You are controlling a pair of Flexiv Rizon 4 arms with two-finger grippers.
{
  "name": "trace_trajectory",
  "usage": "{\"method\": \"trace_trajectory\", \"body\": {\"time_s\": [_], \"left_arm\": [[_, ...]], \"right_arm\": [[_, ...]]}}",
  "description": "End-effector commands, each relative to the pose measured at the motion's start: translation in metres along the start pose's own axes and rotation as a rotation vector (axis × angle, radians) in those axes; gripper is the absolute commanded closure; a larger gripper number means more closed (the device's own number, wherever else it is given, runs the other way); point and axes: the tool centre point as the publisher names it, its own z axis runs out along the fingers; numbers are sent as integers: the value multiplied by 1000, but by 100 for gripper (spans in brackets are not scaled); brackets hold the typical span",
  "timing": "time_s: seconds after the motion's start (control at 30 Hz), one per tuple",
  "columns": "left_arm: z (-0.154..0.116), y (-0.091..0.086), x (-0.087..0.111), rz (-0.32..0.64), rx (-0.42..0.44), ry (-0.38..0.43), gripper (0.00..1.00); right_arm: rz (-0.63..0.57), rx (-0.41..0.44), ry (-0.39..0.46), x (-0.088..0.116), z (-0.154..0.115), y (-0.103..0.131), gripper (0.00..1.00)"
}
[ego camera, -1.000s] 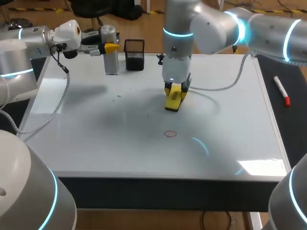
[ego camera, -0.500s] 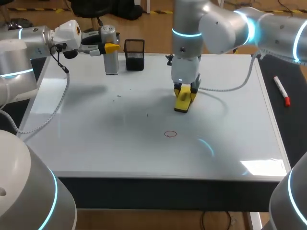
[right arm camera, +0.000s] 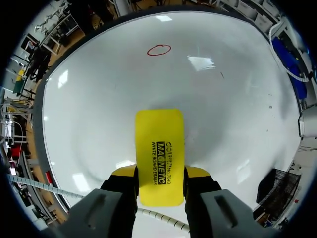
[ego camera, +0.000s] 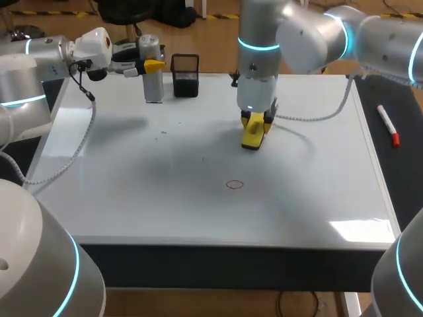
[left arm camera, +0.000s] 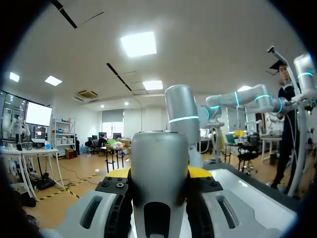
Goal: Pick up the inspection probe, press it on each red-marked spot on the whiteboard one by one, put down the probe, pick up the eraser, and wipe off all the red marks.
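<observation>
One red mark shows on the large glossy white whiteboard (ego camera: 119, 172): a small red ring (ego camera: 234, 185) near its middle. The flat yellow rectangular eraser (ego camera: 252, 137) is at about 1 o'clock from this ring, near it but apart. Its front end is tilted down toward the board, and I cannot tell if it touches.

The right gripper (right arm camera: 160, 172) pinches the eraser by its two long edges at the rear end, one finger on each side. I judge the eraser to be light, with a stiff plastic back and probably a soft face underneath, so a moderate squeeze on the edges should be enough. Held so far back, it may tip under pressure, so it should be laid flat over the ring. The board looks slippery, so the eraser should slide easily.

At 10 o'clock on the board, the left gripper (left arm camera: 158, 173) is closed around the upright grey metal cylinder probe (ego camera: 153, 86). A black mesh pen holder (ego camera: 186, 76) stands at 3 o'clock from the probe.
</observation>
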Motion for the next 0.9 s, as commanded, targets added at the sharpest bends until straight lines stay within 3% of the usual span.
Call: {"method": "trace_trajectory", "body": {"time_s": [0.03,0.43,0.9], "left_arm": [[1,-1,2,2,-1,-5,100],[1,-1,2,2,-1,-5,100],[1,-1,2,2,-1,-5,100]], "right_arm": [[2,35,6,10,-26,-3,100],[41,32,-12,25,-38,-35,100],[138,0,9,56,-48,-122,100]]}}
